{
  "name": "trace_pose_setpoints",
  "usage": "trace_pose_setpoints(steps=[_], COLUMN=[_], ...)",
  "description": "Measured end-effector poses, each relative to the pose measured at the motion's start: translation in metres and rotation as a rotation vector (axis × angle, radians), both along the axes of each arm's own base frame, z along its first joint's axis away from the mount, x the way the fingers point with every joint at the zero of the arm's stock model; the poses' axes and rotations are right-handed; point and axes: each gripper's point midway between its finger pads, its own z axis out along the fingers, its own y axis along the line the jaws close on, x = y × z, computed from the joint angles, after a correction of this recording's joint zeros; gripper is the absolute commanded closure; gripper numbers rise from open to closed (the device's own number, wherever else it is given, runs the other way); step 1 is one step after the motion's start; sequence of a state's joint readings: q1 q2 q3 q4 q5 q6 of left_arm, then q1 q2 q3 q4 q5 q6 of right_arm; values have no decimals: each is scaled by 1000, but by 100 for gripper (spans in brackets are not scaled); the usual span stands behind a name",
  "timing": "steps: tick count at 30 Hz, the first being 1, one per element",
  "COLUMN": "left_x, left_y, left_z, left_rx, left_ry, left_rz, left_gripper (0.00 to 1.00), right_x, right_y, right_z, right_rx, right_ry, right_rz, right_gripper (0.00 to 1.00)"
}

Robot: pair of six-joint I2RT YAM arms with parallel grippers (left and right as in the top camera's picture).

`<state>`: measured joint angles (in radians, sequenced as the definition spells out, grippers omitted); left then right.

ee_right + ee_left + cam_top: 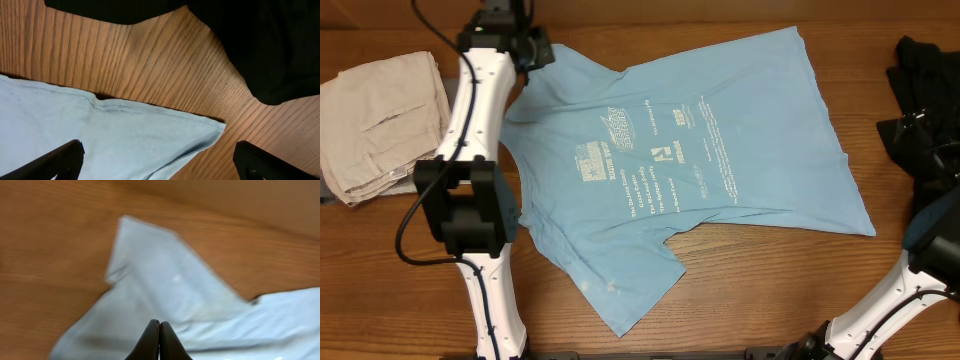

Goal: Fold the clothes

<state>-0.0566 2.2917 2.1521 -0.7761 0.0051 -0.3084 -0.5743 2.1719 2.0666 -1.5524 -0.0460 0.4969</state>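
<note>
Nearest the overhead lens, the left arm (pixel 470 190) is seen reaching across the table (pixel 770 300) to the far sleeve (pixel 555 65) of the light blue T-shirt (pixel 720 130). The T-shirt is spread flat, print upward, in the middle of the table, with its collar end towards the left and its hem (pixel 835 130) towards the right. The left gripper (pixel 159 339) is shown with its jaws pressed together above that sleeve; whether cloth is caught between them cannot be told from the blurred wrist view. This placement is judged to suit a first fold in which the sleeve is carried inward over the body. The right gripper (pixel 159 147) is held with jaws spread wide over the hem corner (pixel 212 127), presumably so that this edge can be taken up or pinned. Bare wood is left along the near side and beyond the hem, giving room for sweeping. Room is limited on the left by folded khaki trousers (pixel 375 115), lying apart from the shirt, and on the right by a black garment (pixel 925 60), lying near the hem corner.
</note>
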Motion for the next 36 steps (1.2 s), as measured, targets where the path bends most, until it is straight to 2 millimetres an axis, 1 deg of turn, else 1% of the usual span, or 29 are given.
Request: trace_pose_setpoints(steps=[4, 7, 10, 13, 15, 19, 27, 30, 36], left_x=[17, 27, 34, 30, 25, 28, 40, 48, 72], left_y=[-23, -33, -35, -33, -32, -31, -32, -32, -35], left_z=[-5, -26, -60, -103, -129, -133, -134, -134, -136], left_rx=[-8, -10, -9, -4, -2, -4, -7, -8, -17], left_ry=[-60, -67, -41, 29, 78, 74, 22, -10, -110], left_rz=[-35, -49, -50, -44, -41, -36, -35, -34, -35], left_gripper=[96, 96, 96, 96, 96, 96, 96, 96, 96], right_x=[0, 0, 0, 0, 0, 0, 0, 0, 0], right_y=[0, 0, 0, 0, 0, 0, 0, 0, 0], right_z=[0, 0, 0, 0, 0, 0, 0, 0, 0], right_rx=[0, 0, 0, 0, -1, 0, 0, 0, 0], right_ry=[0, 0, 0, 0, 0, 1, 0, 0, 0], right_rz=[0, 0, 0, 0, 0, 0, 0, 0, 0], right_gripper=[0, 0, 0, 0, 0, 0, 0, 0, 0])
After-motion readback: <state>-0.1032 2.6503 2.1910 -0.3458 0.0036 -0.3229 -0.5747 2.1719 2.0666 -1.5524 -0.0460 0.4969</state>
